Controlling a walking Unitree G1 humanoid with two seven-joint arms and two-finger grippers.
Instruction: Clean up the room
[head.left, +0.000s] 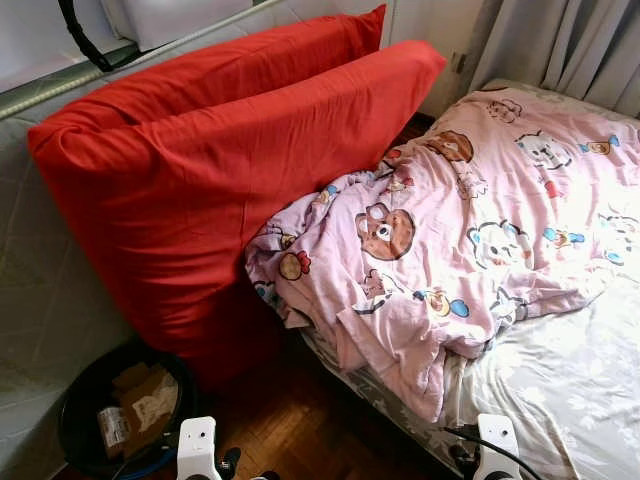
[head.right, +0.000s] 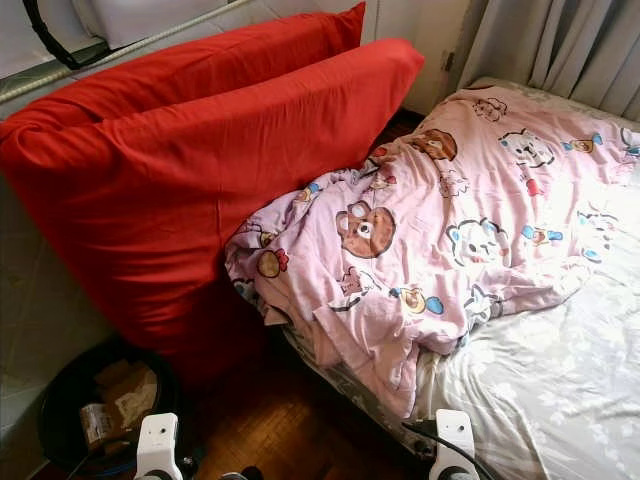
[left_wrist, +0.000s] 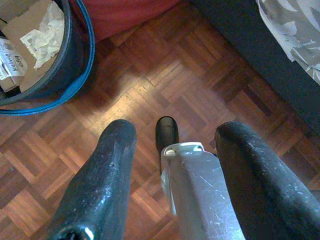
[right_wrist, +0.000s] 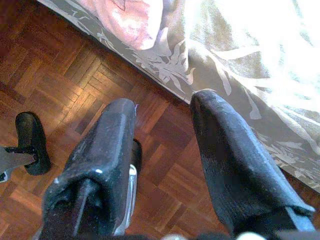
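Against the wall on my left I see one big red mattress folded double, standing on edge, the front half leaning onto the bed (head.left: 560, 400) and touching the crumpled pink cartoon-print blanket (head.left: 450, 230) that covers most of it. That blanket is bunched toward the bed's near corner and hangs a little over the edge, with the grey leaf-print sheet (right_wrist: 240, 65) bare beside it. Down on the parquet floor (left_wrist: 190, 85), near the foot of the red mattress, sits a dark round bin (head.left: 85, 420) with cardboard and paper scraps (left_wrist: 30, 37) inside. Both my arms hang low over the floor: the left tool (left_wrist: 175, 145) has its fingers apart and holds nothing, and the right tool (right_wrist: 165, 115), close to the bed's edge, is likewise spread and empty.
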